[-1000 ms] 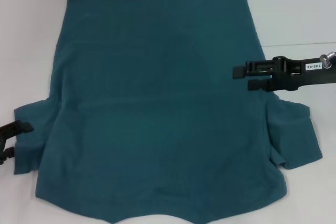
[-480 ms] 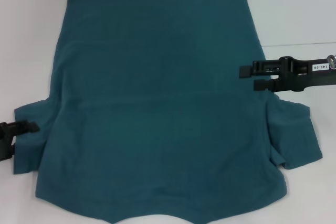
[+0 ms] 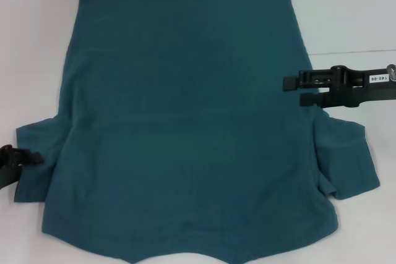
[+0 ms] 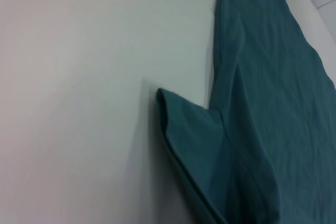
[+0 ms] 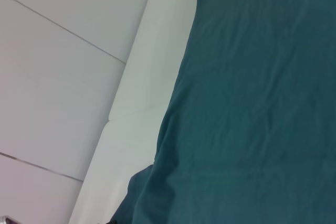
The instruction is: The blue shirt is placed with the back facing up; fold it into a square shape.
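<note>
The blue shirt (image 3: pixel 185 122) lies spread flat with its plain back up, hem at the far side and collar end at the near edge. My right gripper (image 3: pixel 297 91) hovers open over the shirt's right side edge, just beyond the right sleeve (image 3: pixel 346 159), with nothing between its fingers. My left gripper (image 3: pixel 18 168) sits at the outer edge of the left sleeve (image 3: pixel 37 153), closing, one finger (image 3: pixel 28 157) lying over the sleeve hem. In the left wrist view that sleeve (image 4: pixel 189 140) sticks out from the shirt body (image 4: pixel 262 77). Only the shirt's cloth (image 5: pixel 262 103) and table appear in the right wrist view.
The white table (image 3: pixel 346 10) surrounds the shirt on the left, right and far sides. A thin seam line (image 3: pixel 352 51) crosses the table at the right. The shirt's near end just reaches the bottom of the head view.
The right gripper drew slightly outward to the right, then held still. The left gripper shifted inward to the right at the left sleeve's edge.
</note>
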